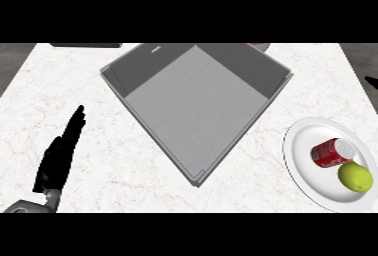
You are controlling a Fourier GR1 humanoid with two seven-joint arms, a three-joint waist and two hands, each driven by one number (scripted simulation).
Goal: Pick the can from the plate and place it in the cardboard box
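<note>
- Can (331, 152): red, lying on its side on the white plate (304, 170) at the counter's (88, 90) right side, touching or just beside a yellow-green lemon (355, 177); not yet being picked.
- Box (196, 100): grey, open-topped, sitting diagonally mid-counter, holding nothing; placing step remaining.
- Task standing, by judgement: at the very start, with both grasping and carrying left to do.
- Left hand (60, 152): resting at the lower left, fingers straight and holding nothing, well apart from plate and box.
- Right hand: not showing; only a small dark sliver at the right edge, too little for telling fingers.
- Edges: plate running off the view's right side, near the counter's right edge; box's near corner pointing toward the lower edge.
- Open room: bare marble lying between box wall and plate, seemingly allowing a short leftward carry over the box rim.
</note>
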